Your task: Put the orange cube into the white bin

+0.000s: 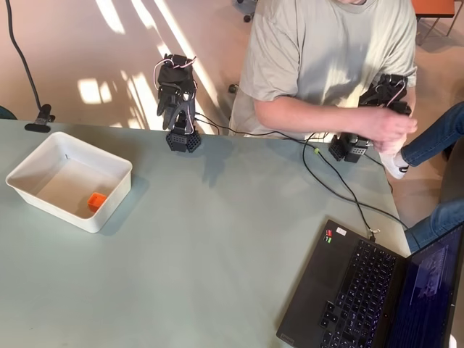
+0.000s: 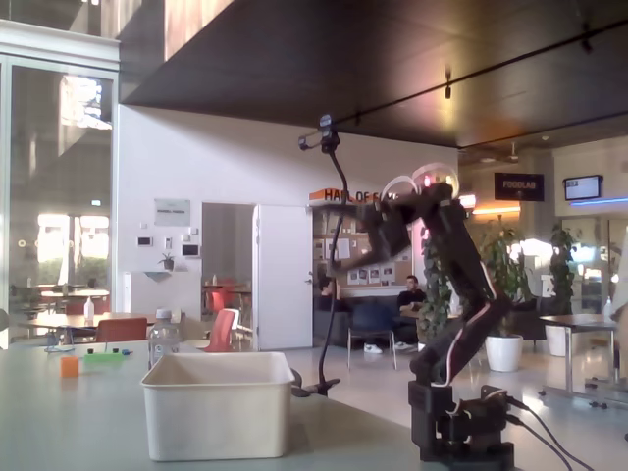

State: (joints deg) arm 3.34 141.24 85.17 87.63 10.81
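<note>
The orange cube (image 1: pixel 96 201) lay inside the white bin (image 1: pixel 43 160), near the bin's lower right corner in the overhead view, close to the wall. The bin stood on the pale green table (image 1: pixel 203 254), at its left side in that view. The black arm (image 1: pixel 177 101) was mounted at the table's far edge, folded upright over its base and well apart from the bin. In the fixed view the arm (image 2: pixel 461 294) rose to the right of the bin (image 2: pixel 218 404), its gripper (image 2: pixel 378 231) held high in the air and pointing left above the bin. The fingers were wide apart. A laptop (image 1: pixel 377 290) sat at the table's lower right corner in the overhead view.
</note>
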